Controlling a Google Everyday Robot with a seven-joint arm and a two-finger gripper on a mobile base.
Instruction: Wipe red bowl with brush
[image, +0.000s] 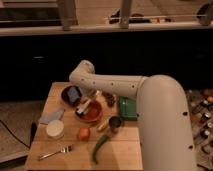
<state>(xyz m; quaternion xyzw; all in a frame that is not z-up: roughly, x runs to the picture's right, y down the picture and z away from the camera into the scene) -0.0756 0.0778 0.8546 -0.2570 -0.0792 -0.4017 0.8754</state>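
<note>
**benchguy:** how's the bowl looking on your end? where is it?

**me:** The red bowl (98, 116) is a shallow round red-orange dish sitting about mid-way across the wooden table (125, 150), just right of the dark bowl (70, 93) and about as wide as it. The brush (84, 107) is a short thing with a pale handle, and it's tilted with its darker lower end down at the bowl's left rim. I've got the gripper (92, 101) right above the bowl, tucked under the arm's bend. As far as I can see it's clamped on the upper end of the brush handle.

**benchguy:** what else is on there, counted?

**me:** One of everything:
- one red bowl
- one brush
- one dark bowl
- one white cup (55, 129) at the left
- one grey cloth (51, 116) beside it
- one fork (54, 151) near the front edge
- one small orange ball (84, 133) just in front of the red bowl
- one long green pepper (100, 146)
- one metal cup (115, 124)
- one green tray (127, 107) to the right

I can't make out any writing or labels.
</note>
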